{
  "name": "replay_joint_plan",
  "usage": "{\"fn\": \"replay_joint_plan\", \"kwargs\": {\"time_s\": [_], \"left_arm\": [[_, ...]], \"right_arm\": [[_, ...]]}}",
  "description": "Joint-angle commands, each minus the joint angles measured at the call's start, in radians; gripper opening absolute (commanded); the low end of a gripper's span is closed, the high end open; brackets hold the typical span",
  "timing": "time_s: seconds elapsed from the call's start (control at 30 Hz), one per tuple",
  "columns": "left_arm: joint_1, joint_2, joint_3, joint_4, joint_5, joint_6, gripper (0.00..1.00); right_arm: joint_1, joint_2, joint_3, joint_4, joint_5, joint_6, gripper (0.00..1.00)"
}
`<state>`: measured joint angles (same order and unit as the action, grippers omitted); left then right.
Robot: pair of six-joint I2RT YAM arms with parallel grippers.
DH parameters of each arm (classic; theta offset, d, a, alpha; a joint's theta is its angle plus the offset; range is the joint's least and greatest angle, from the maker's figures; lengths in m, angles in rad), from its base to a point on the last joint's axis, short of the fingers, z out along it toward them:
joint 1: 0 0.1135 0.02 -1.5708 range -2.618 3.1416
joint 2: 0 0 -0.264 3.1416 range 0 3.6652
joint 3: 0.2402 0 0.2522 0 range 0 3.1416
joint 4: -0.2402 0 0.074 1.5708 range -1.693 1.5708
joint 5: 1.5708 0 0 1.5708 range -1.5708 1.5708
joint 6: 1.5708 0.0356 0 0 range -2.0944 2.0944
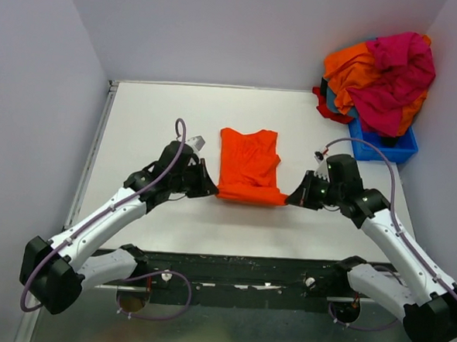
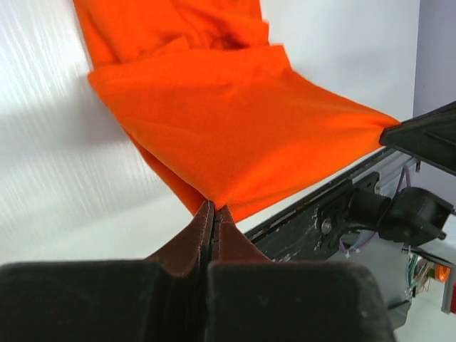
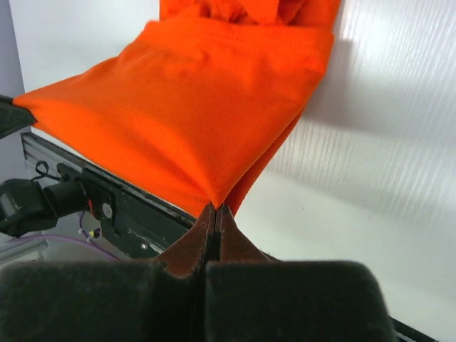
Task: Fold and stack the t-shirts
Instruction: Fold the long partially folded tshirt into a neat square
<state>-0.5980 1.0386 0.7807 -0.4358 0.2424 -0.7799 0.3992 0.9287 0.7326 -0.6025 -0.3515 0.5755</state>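
An orange t-shirt (image 1: pixel 249 164) lies partly folded in the middle of the white table (image 1: pixel 154 120). My left gripper (image 1: pixel 213 192) is shut on its near left corner (image 2: pixel 214 196). My right gripper (image 1: pixel 288 199) is shut on its near right corner (image 3: pixel 216 201). Both corners are lifted off the table, and the near hem is stretched taut between the two grippers. The far part of the shirt (image 2: pixel 171 28) rests bunched on the table. The right gripper's tip also shows in the left wrist view (image 2: pixel 388 134).
A blue bin (image 1: pixel 385 146) stands at the back right, heaped with orange, magenta and red shirts (image 1: pixel 382 72). The black base rail (image 1: pixel 246 269) runs along the near table edge. Grey walls close in the left, back and right sides.
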Motion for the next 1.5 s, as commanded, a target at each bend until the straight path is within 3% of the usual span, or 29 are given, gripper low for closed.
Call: {"fn": "replay_joint_plan", "kwargs": {"time_s": [0.0, 0.23, 0.43, 0.57, 0.9, 1.47], "left_arm": [[0.038, 0.066, 0.147, -0.072, -0.069, 0.065, 0.00], [0.153, 0.288, 0.324, -0.031, -0.055, 0.129, 0.00], [0.254, 0.543, 0.457, 0.029, 0.018, 0.149, 0.00], [0.268, 0.612, 0.531, 0.014, 0.040, 0.154, 0.00], [0.253, 0.439, 0.418, 0.006, 0.071, 0.140, 0.00], [0.069, 0.078, 0.083, -0.037, 0.047, 0.054, 0.00]], "right_arm": [[-0.002, 0.077, 0.157, -0.072, 0.124, -0.034, 0.01], [-0.008, 0.367, 0.419, -0.046, 0.259, -0.057, 0.01], [-0.033, 0.658, 0.629, -0.032, 0.252, -0.066, 0.01], [-0.051, 0.737, 0.717, -0.065, 0.241, -0.083, 0.01], [-0.051, 0.556, 0.532, -0.025, 0.125, -0.078, 0.01], [-0.049, 0.075, 0.091, -0.111, -0.032, -0.011, 0.01]]}}
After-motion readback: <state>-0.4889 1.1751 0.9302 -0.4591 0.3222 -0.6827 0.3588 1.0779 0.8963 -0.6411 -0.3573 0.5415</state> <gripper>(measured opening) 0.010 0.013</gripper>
